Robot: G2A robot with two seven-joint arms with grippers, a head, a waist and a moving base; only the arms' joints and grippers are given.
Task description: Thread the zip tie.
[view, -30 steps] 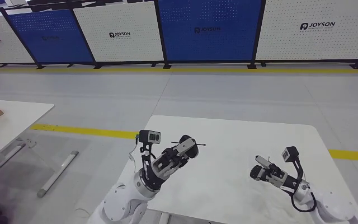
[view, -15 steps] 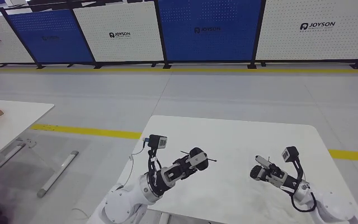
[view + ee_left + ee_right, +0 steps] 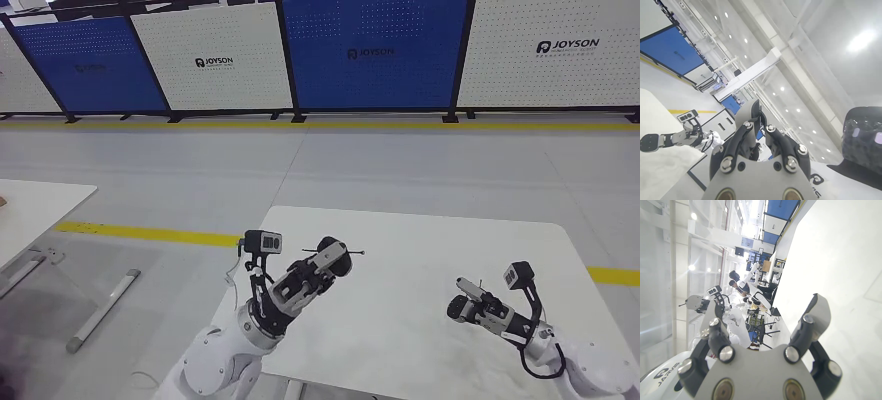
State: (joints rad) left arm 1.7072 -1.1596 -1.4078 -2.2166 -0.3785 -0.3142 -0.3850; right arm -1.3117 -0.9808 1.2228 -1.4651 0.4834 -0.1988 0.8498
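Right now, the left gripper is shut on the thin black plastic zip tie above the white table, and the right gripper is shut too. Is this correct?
Not quite: the right gripper is open, with nothing between its fingers, as the right wrist view shows. The left gripper is indeed shut on the thin black plastic zip tie above the white table.

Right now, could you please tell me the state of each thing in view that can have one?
zip tie: straight, not looped, clamped mid-length, off the table.
left gripper: fingers shut on the zip tie, held above the table.
right gripper: fingers open, holding nothing, low over the table.
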